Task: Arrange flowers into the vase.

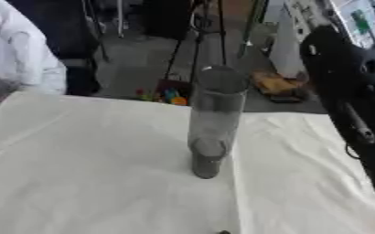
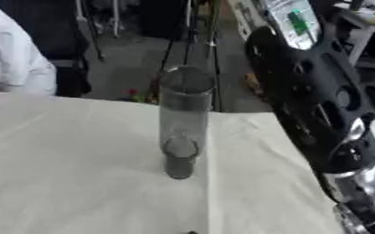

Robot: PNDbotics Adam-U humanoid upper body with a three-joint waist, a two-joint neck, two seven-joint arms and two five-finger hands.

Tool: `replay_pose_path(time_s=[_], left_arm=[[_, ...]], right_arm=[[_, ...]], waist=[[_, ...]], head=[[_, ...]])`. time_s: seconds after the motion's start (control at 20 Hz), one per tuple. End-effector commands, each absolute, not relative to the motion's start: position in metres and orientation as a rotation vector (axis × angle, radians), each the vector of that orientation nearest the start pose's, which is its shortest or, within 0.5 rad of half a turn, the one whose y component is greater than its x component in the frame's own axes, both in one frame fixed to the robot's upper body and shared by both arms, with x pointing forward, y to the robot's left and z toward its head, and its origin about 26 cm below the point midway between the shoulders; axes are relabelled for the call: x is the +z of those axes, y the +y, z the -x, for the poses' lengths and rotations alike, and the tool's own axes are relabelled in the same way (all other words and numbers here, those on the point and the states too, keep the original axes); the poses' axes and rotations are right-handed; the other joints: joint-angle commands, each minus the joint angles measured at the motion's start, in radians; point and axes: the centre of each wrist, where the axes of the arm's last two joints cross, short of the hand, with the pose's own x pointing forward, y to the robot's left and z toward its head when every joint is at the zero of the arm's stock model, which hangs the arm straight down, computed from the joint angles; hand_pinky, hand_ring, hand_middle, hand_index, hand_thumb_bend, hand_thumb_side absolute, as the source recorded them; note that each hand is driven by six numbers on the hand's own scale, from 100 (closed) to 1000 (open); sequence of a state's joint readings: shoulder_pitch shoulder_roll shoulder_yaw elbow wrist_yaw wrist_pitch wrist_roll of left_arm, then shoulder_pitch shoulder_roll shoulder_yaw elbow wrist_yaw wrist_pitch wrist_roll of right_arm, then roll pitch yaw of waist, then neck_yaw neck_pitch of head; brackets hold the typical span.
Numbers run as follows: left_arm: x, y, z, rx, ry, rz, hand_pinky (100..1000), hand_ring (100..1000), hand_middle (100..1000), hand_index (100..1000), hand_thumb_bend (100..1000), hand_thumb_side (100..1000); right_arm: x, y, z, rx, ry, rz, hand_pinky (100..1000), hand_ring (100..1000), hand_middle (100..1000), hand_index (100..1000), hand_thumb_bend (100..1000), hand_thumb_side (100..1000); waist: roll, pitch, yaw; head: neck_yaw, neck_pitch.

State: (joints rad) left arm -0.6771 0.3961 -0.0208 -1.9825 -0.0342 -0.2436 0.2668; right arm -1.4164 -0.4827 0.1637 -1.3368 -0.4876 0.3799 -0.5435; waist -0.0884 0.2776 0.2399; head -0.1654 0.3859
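Left eye view: tall clear cylindrical glass vase (image 1: 215, 119) upright near the middle of the bench (image 1: 87, 173), on a creased white cloth (image 1: 78, 151), empty. No flowers visible anywhere. Probably rigid, smooth, slippery, breakable, and top-heavy for so narrow a base; best steadied low around the body rather than at the rim. Black right arm (image 2: 311, 105) coming in from the upper right, alongside the vase but apart from it; hand itself out of sight, so opening cannot be told. Left hand not visible.
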Motion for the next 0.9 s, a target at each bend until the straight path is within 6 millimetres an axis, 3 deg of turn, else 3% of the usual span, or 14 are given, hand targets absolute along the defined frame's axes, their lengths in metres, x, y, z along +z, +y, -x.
replay_pose_path(time_s=[0.05,0.9], left_arm=[[0.317,0.227,-0.308,0.247,3.315,0.196,899,996,919,1000,184,1000],[0.314,0.224,-0.309,0.226,3.328,0.165,900,996,918,1000,185,1000]], right_arm=[[0.486,-0.169,-0.373,-0.086,-2.289,0.049,100,100,100,100,416,100],[0.475,-0.162,-0.375,-0.133,-2.208,0.007,100,100,100,100,413,100]], waist=[[0.007,-0.030,-0.002],[0.004,-0.039,0.001]], head=[[0.003,0.004],[-0.013,0.043]])
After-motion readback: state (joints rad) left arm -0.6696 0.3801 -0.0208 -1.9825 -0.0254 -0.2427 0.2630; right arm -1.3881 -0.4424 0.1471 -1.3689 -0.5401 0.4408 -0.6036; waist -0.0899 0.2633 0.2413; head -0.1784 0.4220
